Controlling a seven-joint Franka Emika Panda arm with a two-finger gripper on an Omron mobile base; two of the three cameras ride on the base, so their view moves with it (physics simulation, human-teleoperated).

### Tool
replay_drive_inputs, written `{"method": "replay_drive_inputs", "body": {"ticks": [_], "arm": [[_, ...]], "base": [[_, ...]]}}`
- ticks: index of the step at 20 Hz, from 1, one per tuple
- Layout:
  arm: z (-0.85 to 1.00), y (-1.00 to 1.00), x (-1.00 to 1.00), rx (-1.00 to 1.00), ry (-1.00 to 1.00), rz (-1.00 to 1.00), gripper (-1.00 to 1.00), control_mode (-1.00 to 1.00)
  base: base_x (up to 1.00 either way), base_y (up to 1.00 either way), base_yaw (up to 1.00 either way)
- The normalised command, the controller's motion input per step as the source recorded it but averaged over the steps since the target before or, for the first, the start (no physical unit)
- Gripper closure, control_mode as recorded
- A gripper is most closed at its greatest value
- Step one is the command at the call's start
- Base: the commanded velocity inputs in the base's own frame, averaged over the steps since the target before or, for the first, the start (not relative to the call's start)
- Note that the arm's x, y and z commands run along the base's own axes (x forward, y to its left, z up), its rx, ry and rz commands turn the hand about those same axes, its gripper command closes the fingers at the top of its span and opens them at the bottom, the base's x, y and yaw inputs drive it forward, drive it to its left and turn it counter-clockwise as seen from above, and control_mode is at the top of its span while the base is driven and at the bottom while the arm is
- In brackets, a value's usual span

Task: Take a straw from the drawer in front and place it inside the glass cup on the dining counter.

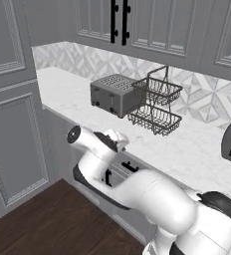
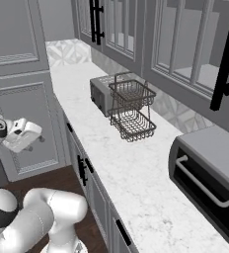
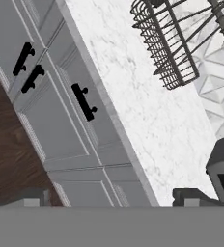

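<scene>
My end effector (image 3: 109, 200) released and empty, facing the shut grey panelled drawer (image 3: 82, 108); next, I judge, grip its black bar handle (image 3: 83, 102) and pull.

A toaster (image 1: 112, 93) stands on the marble table (image 1: 197, 149), touching a two-tier wire basket (image 1: 156, 104). A toaster oven (image 2: 212, 178) sits further along. Dark wood floor (image 1: 53, 224) lies below.

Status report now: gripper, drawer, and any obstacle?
Gripper open, empty, off the cabinet front. Drawer shut, its black bar handle untouched. Nothing between fingers and handle.
</scene>
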Motion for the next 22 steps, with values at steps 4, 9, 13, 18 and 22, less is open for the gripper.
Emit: {"method": "replay_drive_inputs", "body": {"ticks": [4, 9, 13, 18, 22], "arm": [[-0.74, 0.00, 0.50, -0.27, 0.00, -0.03, -1.00, -1.00], [-0.68, 0.00, 0.41, -0.23, 0.00, -0.01, -1.00, -1.00], [-0.58, 0.00, 0.42, -0.19, 0.00, -0.05, -1.00, -1.00], [-0.43, -0.08, 0.49, -0.16, 0.03, -0.10, -1.00, -1.00], [-0.38, -0.22, 0.27, -0.09, 0.04, -0.07, -1.00, -1.00]], "base": [[0.00, 0.00, 0.00], [0.00, 0.00, 0.00], [0.00, 0.00, 0.00], [0.00, 0.00, 0.00], [0.00, 0.00, 0.00]]}}
